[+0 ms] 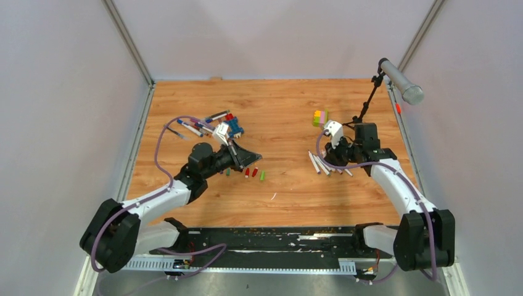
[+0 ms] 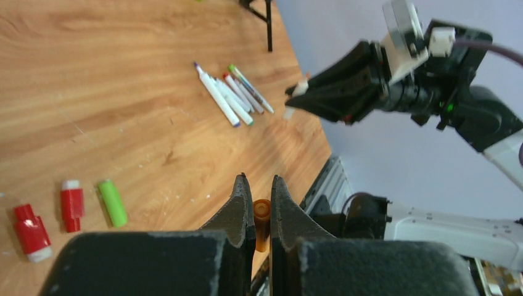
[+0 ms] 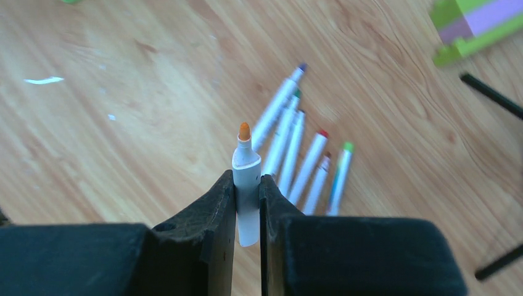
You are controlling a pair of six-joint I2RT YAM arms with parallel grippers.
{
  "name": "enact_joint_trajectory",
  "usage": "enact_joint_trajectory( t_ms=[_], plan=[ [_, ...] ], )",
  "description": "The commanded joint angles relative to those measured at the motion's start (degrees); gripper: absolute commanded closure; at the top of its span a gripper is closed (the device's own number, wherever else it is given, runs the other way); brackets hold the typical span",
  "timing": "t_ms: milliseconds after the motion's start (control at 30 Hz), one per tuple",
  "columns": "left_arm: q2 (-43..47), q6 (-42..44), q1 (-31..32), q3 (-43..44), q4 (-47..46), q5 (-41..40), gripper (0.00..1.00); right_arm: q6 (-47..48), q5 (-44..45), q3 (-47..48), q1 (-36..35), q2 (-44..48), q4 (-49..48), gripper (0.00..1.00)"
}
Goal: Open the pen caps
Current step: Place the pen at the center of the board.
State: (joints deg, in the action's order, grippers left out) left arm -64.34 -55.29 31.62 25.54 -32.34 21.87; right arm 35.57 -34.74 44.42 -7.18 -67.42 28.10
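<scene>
Orange cap (image 2: 262,223), gripped by the left gripper (image 2: 259,185). The fingers are closed to a narrow slot on it, and the cap's axis runs along them. Only a strip of the cap shows in the slot. The gripper hangs above the wooden table (image 1: 290,185), clear of its surface. On the table just to one side of the fingertips lie a green cap (image 2: 113,202) and two red caps (image 2: 71,205). They are near one another but apart, and each is loose from any pen.

The right gripper (image 3: 248,185) is likewise drawn almost fully together, here on the white barrel of an orange pen (image 3: 245,161). The pen's bare orange tip projects beyond the fingertips. The two grippers are well apart, so cap and pen are separated, each in its own gripper. On the table past the right fingertips lies a row of pens (image 3: 295,145), six side by side in a slight fan. Their coloured tips are exposed and point away from the gripper.

Farther back, a block stack (image 1: 320,117) stands just beyond the right wrist, and a microphone (image 1: 401,81) rises on its stand at the far right corner. Behind the left gripper, a loose heap of pens (image 1: 196,127) lies beside a brick figure (image 1: 233,127). Whether these pens carry caps cannot be told.
</scene>
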Motion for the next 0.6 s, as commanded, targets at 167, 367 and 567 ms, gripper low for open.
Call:
enact_joint_trajectory(
  t_ms=[167,367,567],
  plan=[
    [-5.12,2.46,7.93,1.59,-0.36,-0.94,0.98,-2.08,20.72,2.42,5.35,-4.82,-5.08,0.96],
    [-7.51,3.70,9.59,2.14,0.30,-0.52,0.98,-1.75,27.92,3.32,9.00,-9.47,-5.25,0.96],
    [-6.66,4.93,9.87,1.93,2.05,-0.88,0.98,-1.63,30.99,6.39,9.47,-15.76,-2.04,0.95]
  ],
)
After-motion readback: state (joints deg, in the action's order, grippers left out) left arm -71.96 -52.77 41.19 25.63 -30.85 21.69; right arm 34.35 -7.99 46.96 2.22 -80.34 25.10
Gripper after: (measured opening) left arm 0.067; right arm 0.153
